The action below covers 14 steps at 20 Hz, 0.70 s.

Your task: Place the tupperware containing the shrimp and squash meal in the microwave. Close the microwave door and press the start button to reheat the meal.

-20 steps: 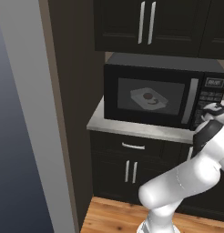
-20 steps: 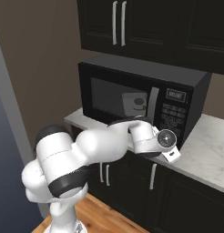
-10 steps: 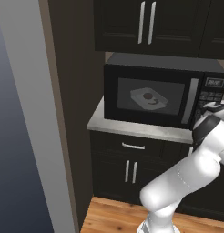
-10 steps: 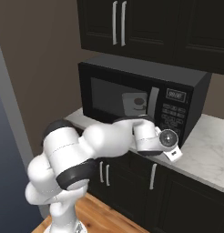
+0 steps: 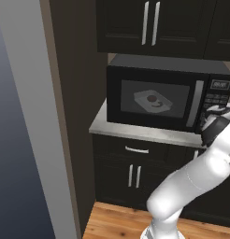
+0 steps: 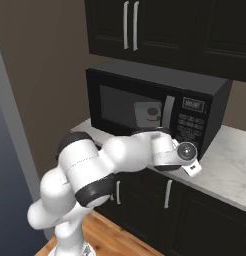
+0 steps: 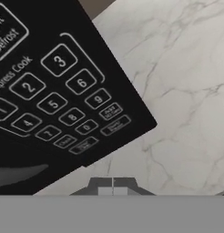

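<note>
The microwave (image 5: 163, 70) stands on the counter with its door (image 5: 156, 98) closed. Through the door glass I see the tupperware (image 5: 153, 101) lying inside, holding the shrimp and squash meal (image 5: 151, 99). The tupperware (image 6: 147, 114) also shows behind the glass in the right base view, left of the silver handle (image 6: 167, 111). My gripper (image 7: 113, 187) is shut with nothing in it, its tips together just below the lowest row of the keypad (image 7: 54, 104). In the left base view the gripper (image 5: 217, 110) sits against the keypad panel at the microwave's right end.
A white marble counter (image 7: 177, 91) runs to the right of the microwave. Dark upper cabinets (image 5: 152, 23) hang above and dark lower cabinets (image 5: 133, 175) stand below. A tall grey wall (image 5: 23, 121) fills the left side. The floor (image 5: 112, 224) is wooden.
My elbow and upper arm have swung up and to the right. The hand has stayed by the keypad with the gripper shut.
</note>
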{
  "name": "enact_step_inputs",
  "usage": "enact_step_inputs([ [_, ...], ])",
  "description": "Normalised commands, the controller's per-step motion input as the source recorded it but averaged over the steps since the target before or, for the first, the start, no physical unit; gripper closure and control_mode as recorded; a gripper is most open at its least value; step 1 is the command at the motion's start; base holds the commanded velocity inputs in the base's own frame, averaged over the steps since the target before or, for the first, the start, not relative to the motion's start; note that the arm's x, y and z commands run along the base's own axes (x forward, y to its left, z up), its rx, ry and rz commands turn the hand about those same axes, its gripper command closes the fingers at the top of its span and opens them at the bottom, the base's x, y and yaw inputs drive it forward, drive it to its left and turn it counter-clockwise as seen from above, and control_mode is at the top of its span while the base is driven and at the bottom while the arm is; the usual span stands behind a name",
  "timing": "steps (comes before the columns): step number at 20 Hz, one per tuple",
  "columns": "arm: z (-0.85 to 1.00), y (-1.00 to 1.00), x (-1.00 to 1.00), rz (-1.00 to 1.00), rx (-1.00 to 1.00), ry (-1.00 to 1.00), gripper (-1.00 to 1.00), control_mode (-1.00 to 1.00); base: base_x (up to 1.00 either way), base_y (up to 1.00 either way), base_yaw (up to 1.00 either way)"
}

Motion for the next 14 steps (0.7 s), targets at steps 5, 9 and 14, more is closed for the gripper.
enact_step_inputs([
  [5, -0.1, -0.14, 0.17, 0.0, 0.0, 0.0, 1.0, -1.0, 0.0, 0.0, 0.0],
  [9, -0.16, -0.1, 0.2, 0.0, 0.0, 0.0, 1.0, -1.0, 0.0, 0.0, 0.0],
  [14, -0.22, 0.0, 0.21, 0.0, 0.0, 0.0, 1.0, -1.0, 0.0, 0.0, 0.0],
])
